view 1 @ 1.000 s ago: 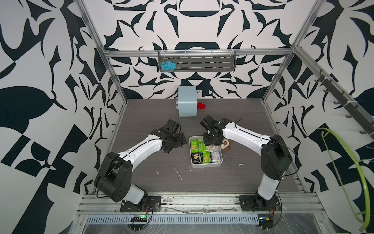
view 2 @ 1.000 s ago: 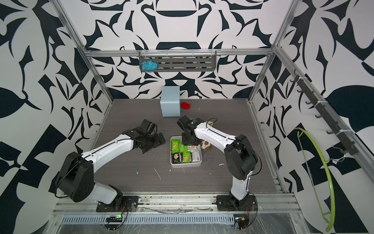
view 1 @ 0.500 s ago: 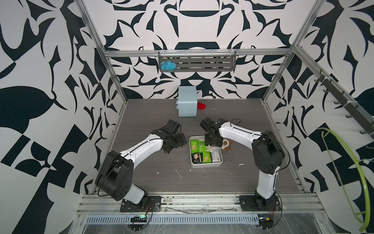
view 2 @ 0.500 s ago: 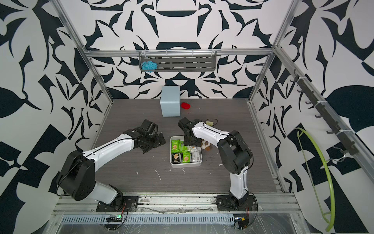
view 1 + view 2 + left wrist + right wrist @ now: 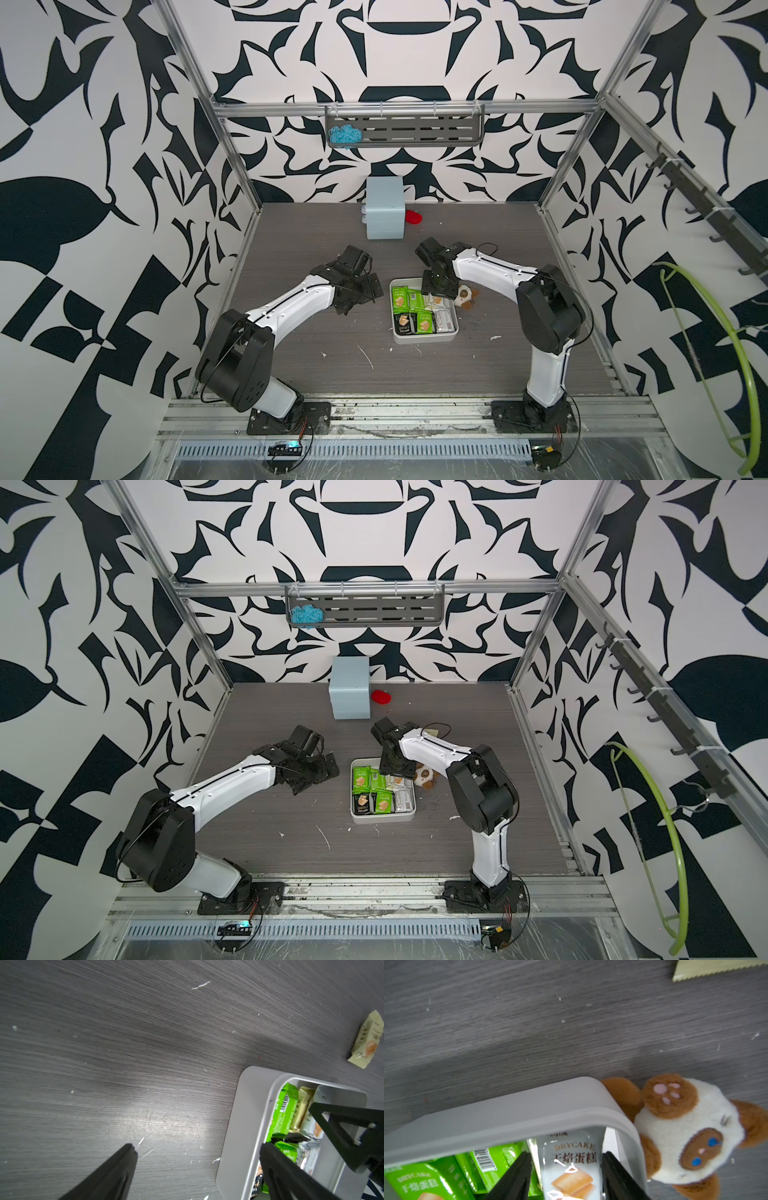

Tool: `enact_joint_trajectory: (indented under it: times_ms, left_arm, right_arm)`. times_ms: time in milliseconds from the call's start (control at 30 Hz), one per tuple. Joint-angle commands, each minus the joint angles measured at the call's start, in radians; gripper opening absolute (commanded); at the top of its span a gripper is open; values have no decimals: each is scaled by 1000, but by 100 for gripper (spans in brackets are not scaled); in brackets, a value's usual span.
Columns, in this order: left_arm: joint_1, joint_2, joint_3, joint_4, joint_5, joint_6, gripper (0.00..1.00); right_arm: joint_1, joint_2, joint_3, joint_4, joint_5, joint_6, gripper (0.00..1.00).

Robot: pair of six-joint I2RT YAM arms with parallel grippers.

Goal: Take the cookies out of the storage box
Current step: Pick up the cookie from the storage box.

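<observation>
right elbow (image 5: 548, 307) has been folding inward since the earlier frame. right gripper (image 5: 566, 1155) is hovering in the storage box (image 5: 508, 1118), jaws apart astride a white packet (image 5: 571, 1167) among the cookies (image 5: 421, 1184); left gripper (image 5: 197, 1145) is idling, jaws wide. recommending a square close, then straight lift.

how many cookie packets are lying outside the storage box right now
1: a cream-yellow cookie packet lies on the table, just beyond the far side of the storage box and apart from it. Others may be hidden from view.
</observation>
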Motion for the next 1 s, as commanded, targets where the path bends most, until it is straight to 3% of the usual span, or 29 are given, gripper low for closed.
enact_joint_trajectory:
  times_ms: [0,400,967]
  left_arm:
    - [-1,-26,4,-38,-14,13,99]
    - [0,-38,-1,-38,-20,6,99]
    - [-5,48,85,-17,17,-14,99]
  right_arm:
    - [-6,1,-5,-3,2,-6,60]
    - [-5,-27,0,0,7,-23,43]
    - [-10,-226,-63,56,-140,-77,40]
